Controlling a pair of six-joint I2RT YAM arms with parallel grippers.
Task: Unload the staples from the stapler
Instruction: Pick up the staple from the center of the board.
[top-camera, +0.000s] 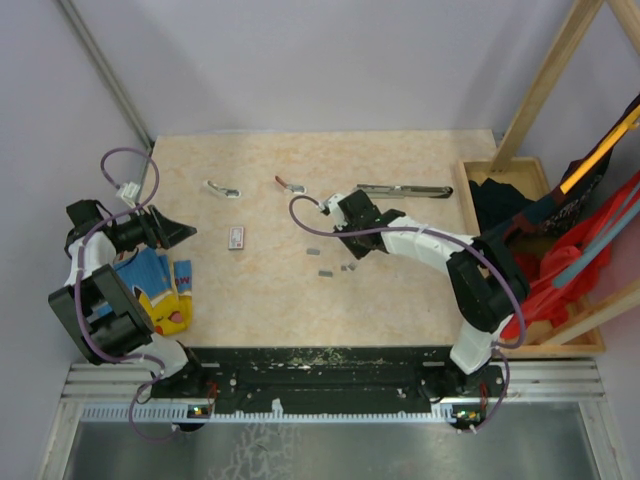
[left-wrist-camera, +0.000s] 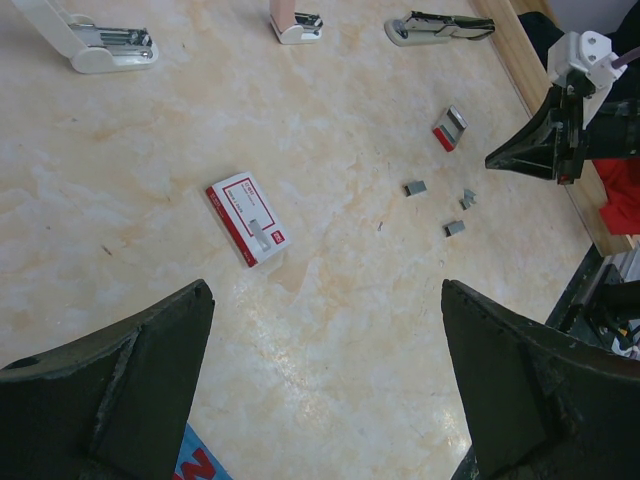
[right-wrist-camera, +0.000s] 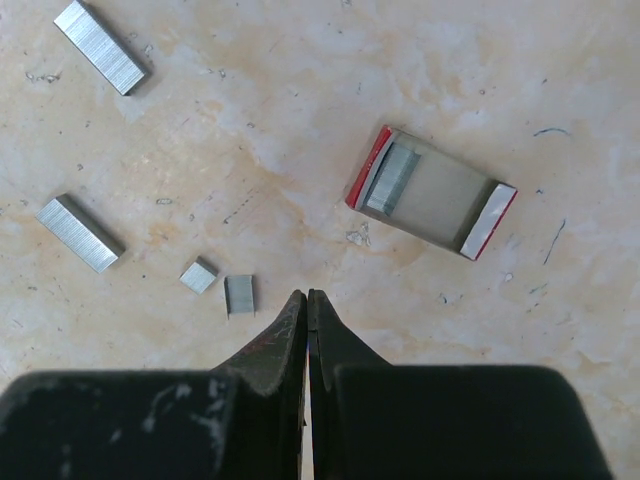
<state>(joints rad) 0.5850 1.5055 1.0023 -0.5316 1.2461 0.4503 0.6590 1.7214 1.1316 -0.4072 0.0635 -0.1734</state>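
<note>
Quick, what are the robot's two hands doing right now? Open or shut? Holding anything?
Left gripper: open wide, holding nothing.
Right gripper: shut tight, nothing visible in it.

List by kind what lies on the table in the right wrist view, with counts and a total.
loose staple strips: 4
open box with more staples in it: 1
total: 5
</note>
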